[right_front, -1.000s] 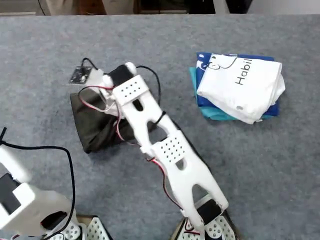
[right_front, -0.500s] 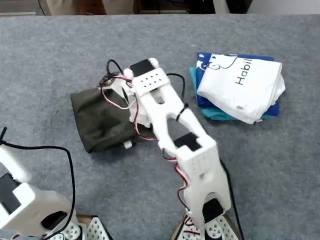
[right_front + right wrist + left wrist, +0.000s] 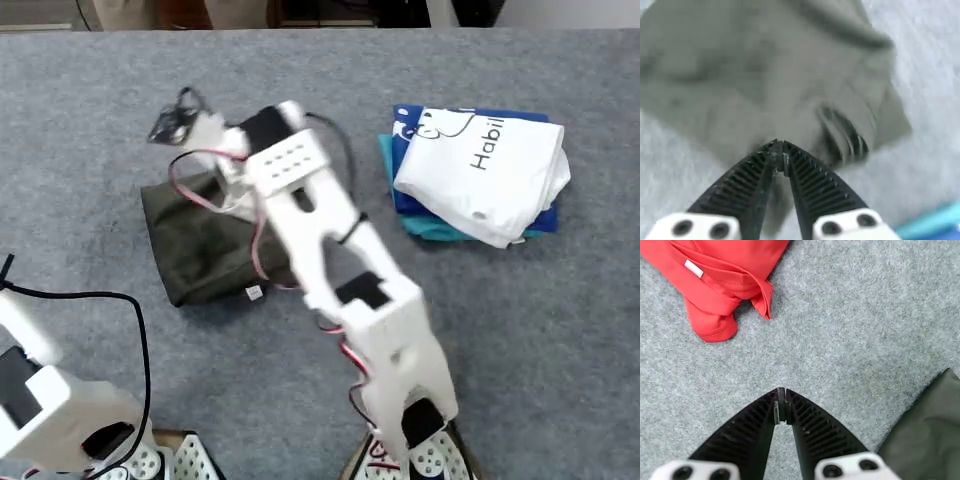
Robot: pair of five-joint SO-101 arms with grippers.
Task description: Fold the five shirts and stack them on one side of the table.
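Three folded shirts lie stacked at one side of the grey, felt-like table [image 3: 560,330]: a white shirt [image 3: 490,175] on top, printed with dark lettering and a thin line drawing, over a blue shirt [image 3: 405,112] and a teal shirt [image 3: 430,230] whose edges peep out beneath. Well apart from the stack, an olive shirt [image 3: 195,245] rests as a soft, rumpled, roughly square bundle, a small white tag [image 3: 252,292] at its near edge. The right arm [image 3: 330,260], white plastic with perforated plates and loose red and black wires, stretches diagonally from the near edge of the table, its wrist above the far side of the olive shirt. The right gripper [image 3: 778,150] points down at that cloth, its black ribbed fingers pressed together at the tips with nothing between them. The left arm [image 3: 55,410] sits folded at the near corner; the left gripper [image 3: 781,400] is likewise closed and empty above bare table, near a crumpled red shirt [image 3: 725,265] bearing a small white sewn label [image 3: 693,268]
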